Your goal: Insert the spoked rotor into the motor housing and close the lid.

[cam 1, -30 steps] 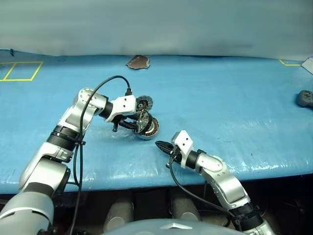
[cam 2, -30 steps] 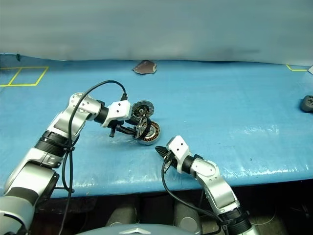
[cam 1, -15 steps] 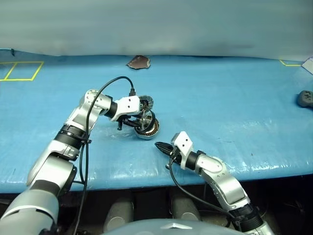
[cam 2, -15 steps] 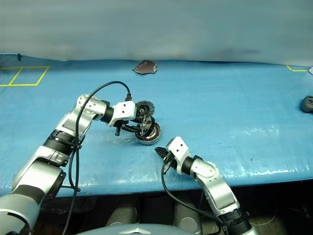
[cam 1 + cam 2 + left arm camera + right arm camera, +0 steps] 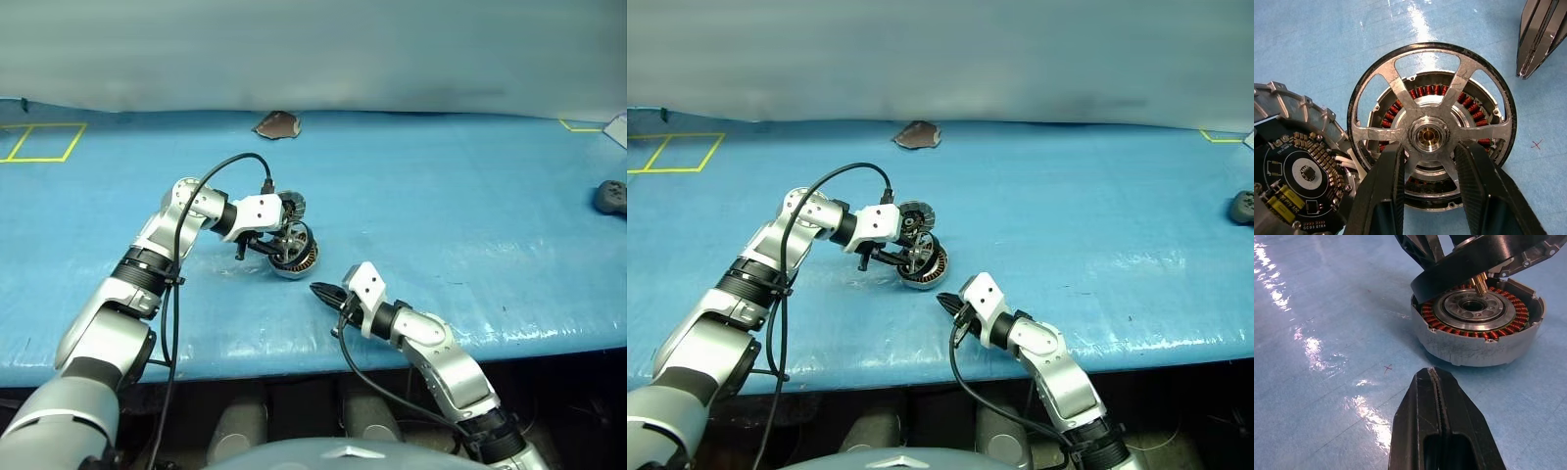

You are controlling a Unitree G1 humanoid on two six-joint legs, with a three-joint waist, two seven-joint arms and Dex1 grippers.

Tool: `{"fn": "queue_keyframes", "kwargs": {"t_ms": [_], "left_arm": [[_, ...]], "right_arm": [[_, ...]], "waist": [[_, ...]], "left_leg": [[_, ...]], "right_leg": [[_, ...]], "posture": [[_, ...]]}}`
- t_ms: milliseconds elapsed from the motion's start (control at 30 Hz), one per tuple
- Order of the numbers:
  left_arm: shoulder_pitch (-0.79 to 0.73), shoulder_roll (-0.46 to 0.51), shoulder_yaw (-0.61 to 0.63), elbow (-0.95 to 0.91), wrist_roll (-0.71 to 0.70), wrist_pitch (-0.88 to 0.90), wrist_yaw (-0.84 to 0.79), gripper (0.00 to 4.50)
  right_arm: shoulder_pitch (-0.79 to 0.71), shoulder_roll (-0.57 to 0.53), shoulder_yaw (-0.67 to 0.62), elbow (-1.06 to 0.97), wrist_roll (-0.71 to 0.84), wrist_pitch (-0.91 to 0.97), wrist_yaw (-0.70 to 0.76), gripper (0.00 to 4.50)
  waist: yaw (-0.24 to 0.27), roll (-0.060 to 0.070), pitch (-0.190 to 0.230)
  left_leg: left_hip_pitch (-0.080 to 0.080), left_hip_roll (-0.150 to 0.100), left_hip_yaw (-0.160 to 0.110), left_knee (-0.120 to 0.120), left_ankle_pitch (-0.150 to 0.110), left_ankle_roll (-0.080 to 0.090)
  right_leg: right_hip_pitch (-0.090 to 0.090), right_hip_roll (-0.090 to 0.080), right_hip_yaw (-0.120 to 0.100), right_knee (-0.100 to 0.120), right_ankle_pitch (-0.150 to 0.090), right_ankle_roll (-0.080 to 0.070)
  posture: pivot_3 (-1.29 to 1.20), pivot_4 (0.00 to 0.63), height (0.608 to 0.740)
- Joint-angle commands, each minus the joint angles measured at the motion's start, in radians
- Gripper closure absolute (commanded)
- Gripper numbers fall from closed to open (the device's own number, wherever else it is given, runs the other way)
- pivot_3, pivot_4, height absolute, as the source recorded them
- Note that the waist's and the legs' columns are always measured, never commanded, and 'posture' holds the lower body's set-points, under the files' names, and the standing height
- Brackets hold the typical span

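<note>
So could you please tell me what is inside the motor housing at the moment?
Inside the motor housing sit a copper-orange winding ring and a silver hub. The spoked rotor, held tilted above by the left fingers, covers the far part.

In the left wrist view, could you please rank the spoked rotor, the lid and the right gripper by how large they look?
1. Spoked rotor: largest, spanning the middle.
2. Lid: smaller, but cut off by the edge, so unsure.
3. Right gripper: smallest; only its shut fingers show, farther away.
</note>
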Motion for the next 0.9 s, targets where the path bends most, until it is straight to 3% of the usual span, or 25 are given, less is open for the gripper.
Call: {"fn": "queue_keyframes", "kwargs": {"t_ms": [33,200,900], "left_arm": [[-0.018,0.012,0.012,0.013,0.007,-0.042,0.001,2.29],[-0.024,-0.002,0.025,0.017,0.007,-0.018,0.043,0.67],[0.036,0.066,0.107,-0.110,-0.133,0.125,-0.046,0.67]], "right_arm": [[-0.006,0.004,-0.003,-0.030,-0.001,-0.019,-0.001,4.50],[-0.007,0.004,-0.003,-0.027,-0.002,-0.021,-0.004,4.50],[-0.010,-0.010,-0.004,-0.047,-0.006,-0.012,-0.006,4.50]], "waist": [[0.000,0.000,0.000],[0.001,0.000,0.000],[0.000,0.000,0.000]], "left_leg": [[0.000,0.000,0.000,0.000,0.000,0.000],[0.000,0.000,0.000,0.000,0.000,0.000],[0.000,0.000,0.000,0.000,0.000,0.000]], "right_leg": [[0.000,0.000,0.000,0.000,0.000,0.000],[0.000,0.000,0.000,0.000,0.000,0.000],[0.000,0.000,0.000,0.000,0.000,0.000]], "posture": [[0.00,0.150,0.740],[0.00,0.150,0.740],[0.00,0.150,0.740]]}}
